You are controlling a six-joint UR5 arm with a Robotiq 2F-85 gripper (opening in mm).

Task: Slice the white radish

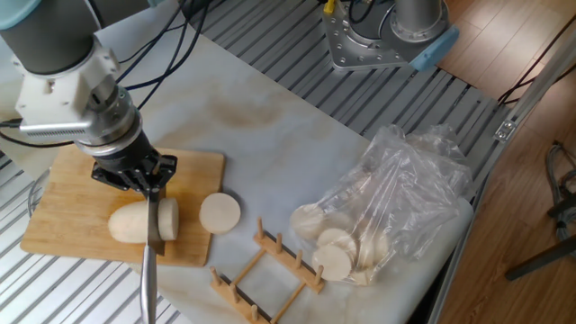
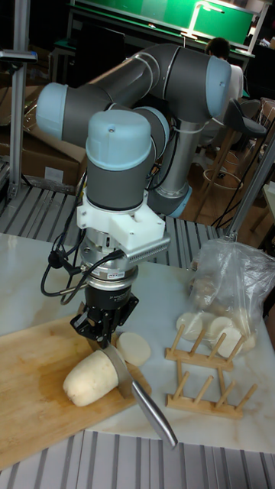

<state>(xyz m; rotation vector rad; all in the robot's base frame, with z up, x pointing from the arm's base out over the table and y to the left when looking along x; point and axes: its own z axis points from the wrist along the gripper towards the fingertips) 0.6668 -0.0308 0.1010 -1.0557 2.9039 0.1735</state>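
Note:
The white radish (image 1: 128, 222) lies on its side on the wooden cutting board (image 1: 63, 211), rounded end to the left. My gripper (image 1: 148, 184) hangs just above its right end, shut on a metal knife (image 1: 154, 236). The blade stands in the radish near the flat end, with a thick disc (image 1: 168, 219) to its right still against the body. The handle juts past the board's front edge. One cut disc (image 1: 220, 213) lies on the board's right edge, partly over the table. The tall fixed view shows the radish (image 2: 88, 378), the knife (image 2: 145, 405), my gripper (image 2: 103, 330) and the disc (image 2: 134, 348).
A wooden slotted rack (image 1: 265, 270) lies on the table in front of the loose disc. To the right sits a clear plastic bag (image 1: 405, 193) with pale round slices inside. A metal arm base (image 1: 378, 36) stands at the back. The table edge runs close on the right.

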